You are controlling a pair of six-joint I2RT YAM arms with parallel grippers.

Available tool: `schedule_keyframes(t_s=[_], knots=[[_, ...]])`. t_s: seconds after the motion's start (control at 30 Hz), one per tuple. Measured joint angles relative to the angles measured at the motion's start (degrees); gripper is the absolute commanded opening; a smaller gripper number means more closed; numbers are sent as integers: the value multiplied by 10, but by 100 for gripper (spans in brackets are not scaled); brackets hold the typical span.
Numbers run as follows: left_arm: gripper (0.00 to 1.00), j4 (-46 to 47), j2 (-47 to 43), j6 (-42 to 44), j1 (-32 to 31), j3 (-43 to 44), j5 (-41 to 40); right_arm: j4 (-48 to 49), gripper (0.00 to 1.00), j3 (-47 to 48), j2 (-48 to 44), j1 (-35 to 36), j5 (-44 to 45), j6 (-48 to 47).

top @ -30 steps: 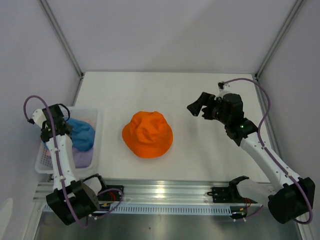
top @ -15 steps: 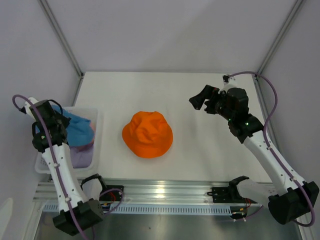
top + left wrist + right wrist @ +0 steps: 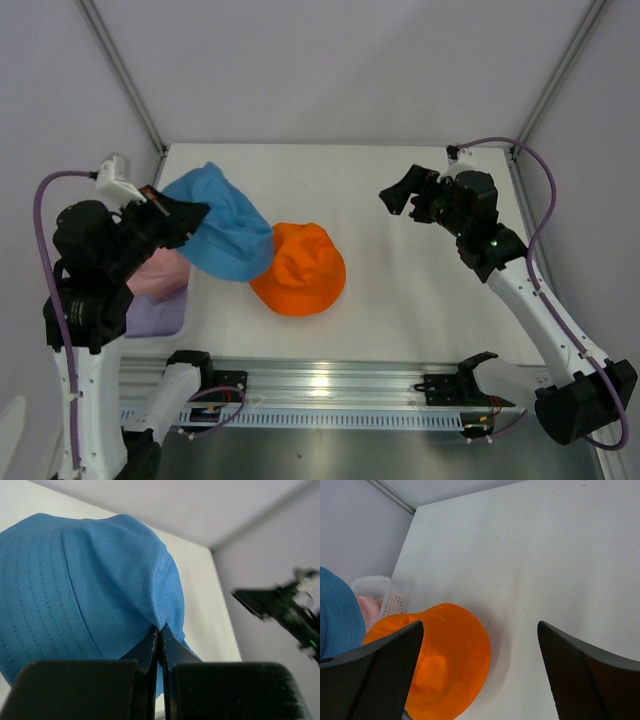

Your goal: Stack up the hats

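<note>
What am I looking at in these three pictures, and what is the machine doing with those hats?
These are two robot arms bolted to the near edge of a white table. The wide picture looks down from above and behind them. The other two come from a camera on each wrist, so that arm's own fingers show at the bottom. The left hand is shut, pinching the blue hat and holding it up next to the orange hat, which lies on the table. The right hand hangs open and empty above the table. At the left, a white basket holds a pink hat and a purple hat.
</note>
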Motion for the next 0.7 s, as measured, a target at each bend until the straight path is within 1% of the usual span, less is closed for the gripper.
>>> schedule_keyframes(t_s=[0.13, 0.27, 0.47, 0.7], knots=[[1, 17, 44, -17, -112, 19, 20, 4, 100, -1, 1, -5, 0, 0], [1, 58, 85, -36, -180, 41, 31, 12, 99, -12, 0, -9, -3, 0], [1, 117, 119, -64, -235, 43, 54, 12, 100, -32, -1, -12, -8, 1], [1, 151, 140, -87, -246, 81, 69, 14, 100, -37, -2, -16, -10, 3]])
